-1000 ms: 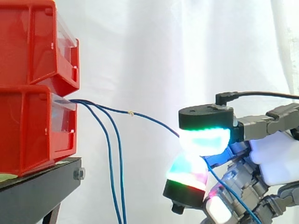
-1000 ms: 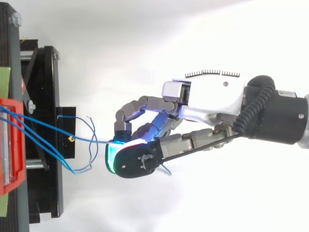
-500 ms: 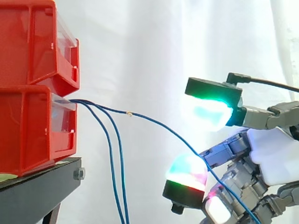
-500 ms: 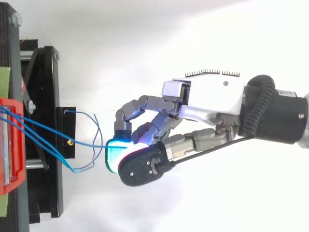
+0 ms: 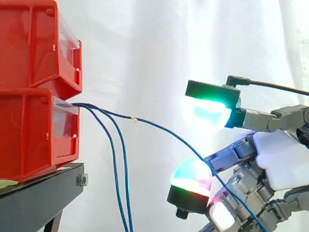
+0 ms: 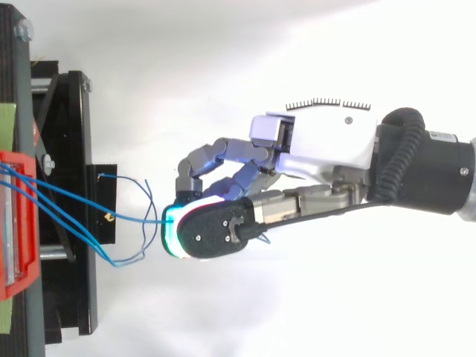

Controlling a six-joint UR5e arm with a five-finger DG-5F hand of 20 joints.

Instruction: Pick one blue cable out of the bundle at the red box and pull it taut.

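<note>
Hand (image 5: 282, 159) fingers (image 5: 190, 176) apart; blue cable (image 5: 159, 127) slack btwn.

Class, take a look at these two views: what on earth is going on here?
A robot hand is working at the blue cables coming out of the lower red bin. One blue cable runs from the bin and passes between two glowing fingertips, which are apart and not pinching it. That cable sags, so it is not taut. Two other cables hang down beside the black stand.
</note>
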